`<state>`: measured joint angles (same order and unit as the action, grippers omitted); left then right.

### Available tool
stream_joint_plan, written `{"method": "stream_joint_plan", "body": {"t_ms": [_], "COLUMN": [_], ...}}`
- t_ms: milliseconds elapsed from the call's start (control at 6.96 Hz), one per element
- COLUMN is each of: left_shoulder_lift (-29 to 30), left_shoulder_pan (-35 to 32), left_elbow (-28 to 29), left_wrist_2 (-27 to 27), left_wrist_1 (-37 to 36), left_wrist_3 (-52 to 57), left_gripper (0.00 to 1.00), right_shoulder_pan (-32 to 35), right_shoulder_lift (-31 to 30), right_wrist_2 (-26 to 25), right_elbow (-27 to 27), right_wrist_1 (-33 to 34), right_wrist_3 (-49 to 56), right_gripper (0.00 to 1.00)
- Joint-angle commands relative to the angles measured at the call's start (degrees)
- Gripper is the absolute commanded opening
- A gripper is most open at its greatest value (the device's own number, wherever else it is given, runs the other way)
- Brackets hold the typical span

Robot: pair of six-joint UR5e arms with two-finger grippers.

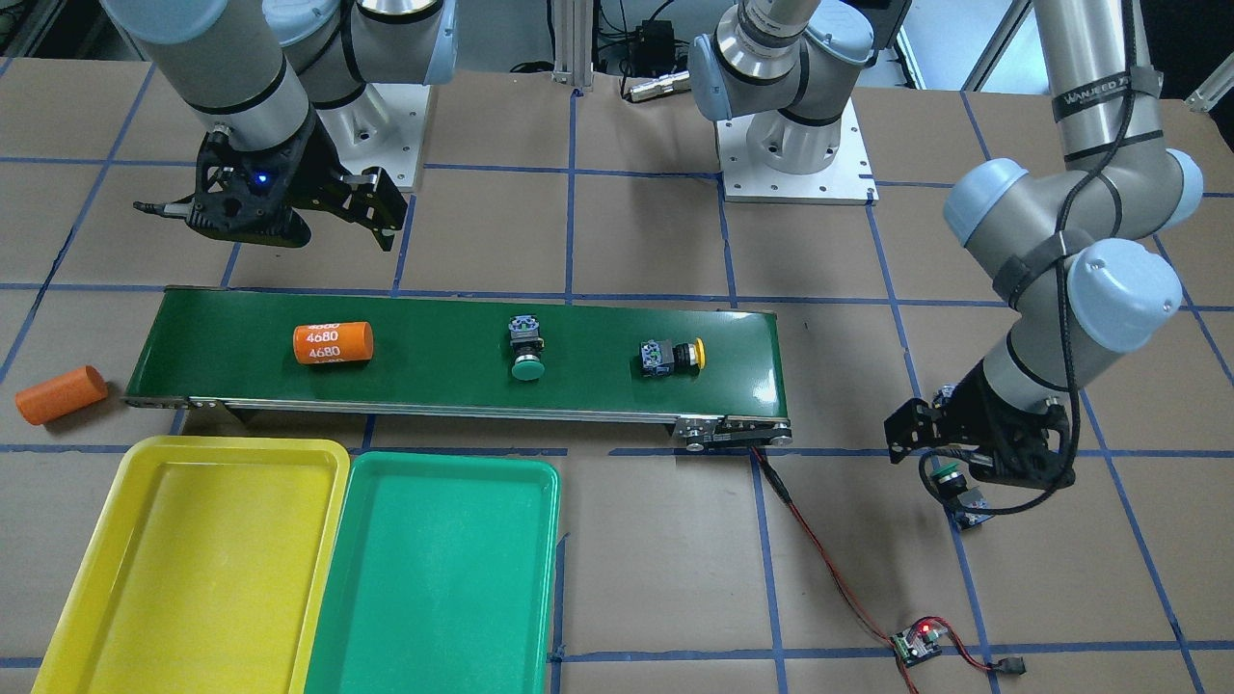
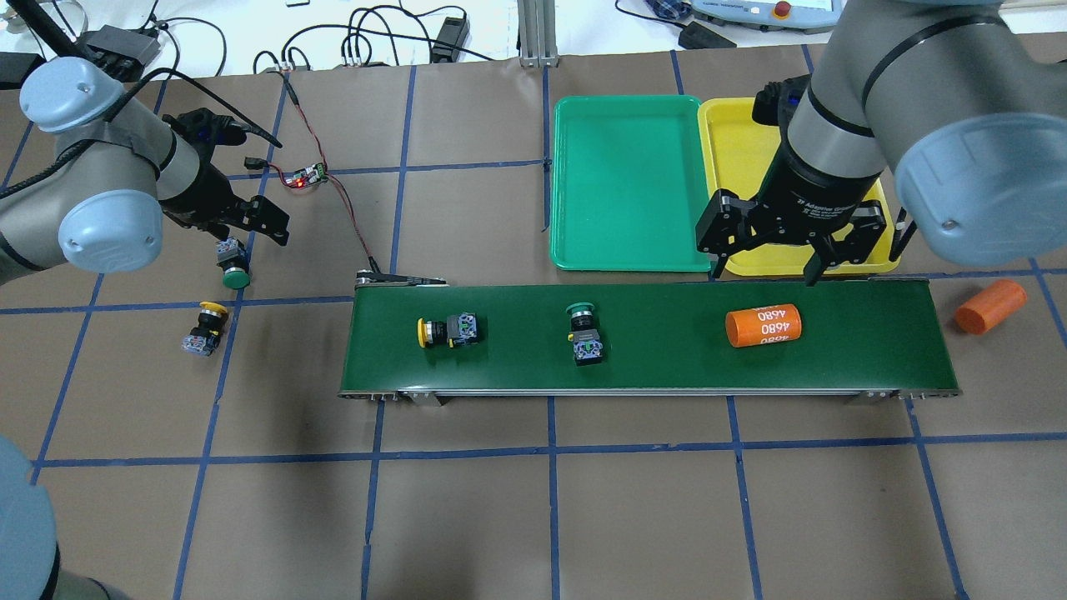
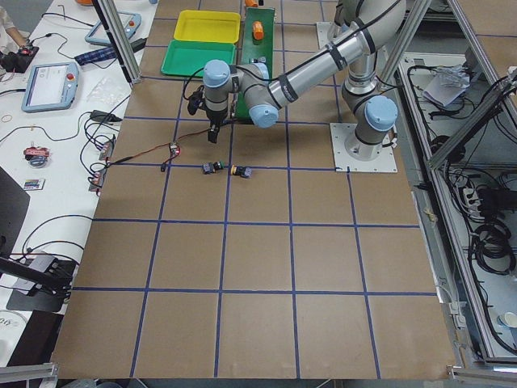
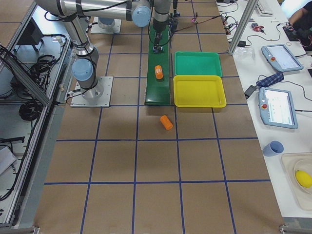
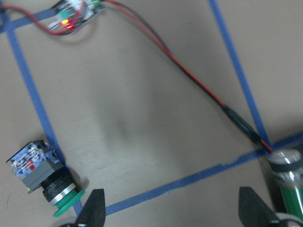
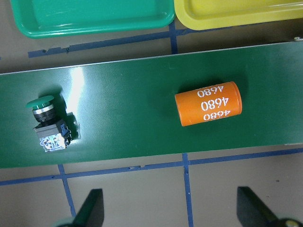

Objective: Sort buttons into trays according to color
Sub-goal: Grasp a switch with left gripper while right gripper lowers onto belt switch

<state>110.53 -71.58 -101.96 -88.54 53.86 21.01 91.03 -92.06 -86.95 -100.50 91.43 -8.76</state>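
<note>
Seen from overhead, with twelve o'clock pointing away from the robot, a paper-covered table (image 2: 533, 500) gridded in blue tape carries a long dark-green conveyor belt (image 2: 667, 367) across its middle. The green tray (image 2: 629, 183) sits at the belt's twelve o'clock. The yellow tray (image 2: 733, 142) lies against it at its three o'clock side.

The right gripper (image 6: 171, 210) hangs over the belt's far edge in front of the yellow tray, jaws spread wide with nothing between them. The left gripper (image 5: 173, 213) is low over the table at the belt's ten o'clock, jaws also wide and holding nothing.

A printed orange cylinder (image 2: 763, 325) marked 4680 lies on the belt at the right gripper's six o'clock. A plain orange cylinder (image 2: 989, 306) rests on the table just off the belt's three o'clock end.

The green button on the table (image 2: 233, 268) lies on its side at the left gripper's six o'clock, its cap just beside one finger (image 5: 94, 208) and outside the jaws. The yellow button on the table (image 2: 204, 329) lies near it at seven o'clock. The yellow button on the belt (image 2: 446, 331) lies toward the nine o'clock end, cap pointing to nine. The green button on the belt (image 2: 585, 332) lies near the middle, cap toward twelve.

A small circuit board (image 2: 304, 176) showing a red light sits at the left gripper's two o'clock, wired to the belt's nine o'clock end.
</note>
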Motion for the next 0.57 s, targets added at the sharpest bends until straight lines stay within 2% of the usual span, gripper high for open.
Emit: {"method": "stream_joint_plan", "body": {"t_ms": [0,287,431], "left_shoulder_lift": [5.21,8.12,9.00], "left_shoulder_pan": [3.00,3.20,3.37], "left_elbow": [2.73,1.16,1.15], "left_wrist_2": [-4.45,-4.71,-4.19], "left_wrist_1": [-1.90,-10.22,-10.61], "left_wrist_3": [-8.79,-12.30,-12.22], "left_gripper": [1.00,1.00,1.00], "right_shoulder_pan": [1.68,4.23,5.20], "right_shoulder_lift": [2.93,6.97,8.64], "right_wrist_2": [-0.41,0.11,0.20], "right_elbow": [-0.75,-1.71,-1.81], "right_wrist_1": [1.29,6.21,7.44], "right_wrist_3": [-5.28,-6.44,-6.53], "right_gripper": [1.00,1.00,1.00]}}
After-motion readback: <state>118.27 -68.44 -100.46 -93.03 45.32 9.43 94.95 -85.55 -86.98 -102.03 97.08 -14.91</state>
